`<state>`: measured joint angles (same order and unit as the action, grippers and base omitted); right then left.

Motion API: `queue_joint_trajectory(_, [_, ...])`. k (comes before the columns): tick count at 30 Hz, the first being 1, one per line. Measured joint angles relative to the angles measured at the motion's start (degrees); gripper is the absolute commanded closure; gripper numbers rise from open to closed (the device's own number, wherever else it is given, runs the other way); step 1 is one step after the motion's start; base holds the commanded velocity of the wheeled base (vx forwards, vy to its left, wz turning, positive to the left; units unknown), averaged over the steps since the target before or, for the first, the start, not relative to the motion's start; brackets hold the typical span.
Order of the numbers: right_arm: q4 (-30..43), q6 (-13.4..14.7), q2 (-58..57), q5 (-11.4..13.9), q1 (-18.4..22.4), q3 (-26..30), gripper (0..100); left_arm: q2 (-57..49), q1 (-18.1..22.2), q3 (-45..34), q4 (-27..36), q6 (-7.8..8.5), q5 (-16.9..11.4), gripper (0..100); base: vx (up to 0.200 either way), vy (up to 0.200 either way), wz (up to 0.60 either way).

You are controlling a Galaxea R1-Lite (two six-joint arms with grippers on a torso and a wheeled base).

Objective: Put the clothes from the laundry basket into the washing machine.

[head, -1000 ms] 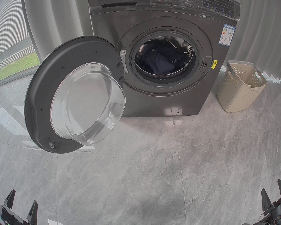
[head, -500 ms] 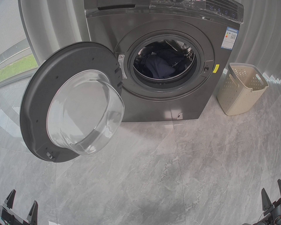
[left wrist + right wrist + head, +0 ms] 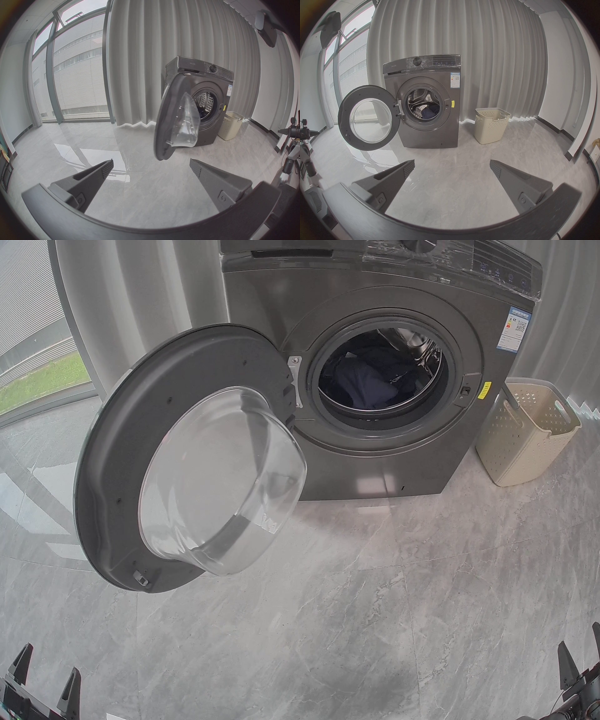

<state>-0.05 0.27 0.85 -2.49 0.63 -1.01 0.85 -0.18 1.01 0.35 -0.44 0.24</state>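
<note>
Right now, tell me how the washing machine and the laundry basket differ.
The washing machine is dark grey and solid, the laundry basket beige and perforated. The washing machine stands far taller than the laundry basket. The washing machine opens in front, door swung wide, dark clothes in its drum; the laundry basket opens on top, with no clothes showing. Both stand side by side on the floor.
</note>
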Motion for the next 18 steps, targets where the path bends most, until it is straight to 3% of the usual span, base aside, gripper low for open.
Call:
queue_joint_trajectory(7, [-0.02,-0.02,0.00,-0.05,-0.01,0.00,0,0.02,0.02,0.00,-0.09,-0.10,0.20,0,0.000,0.000,0.00])
queue_joint_trajectory(13, [-0.02,0.00,0.02,-0.02,-0.04,0.00,0,0.02,0.09,0.00,-0.20,2.51,-0.24,0,0.000,0.000,0.00])
queue_joint_trajectory(18, [-0.02,0.00,0.02,0.00,-0.01,0.00,0,0.05,0.18,0.00,-0.43,3.36,-1.15,0,0.000,0.000,0.00])
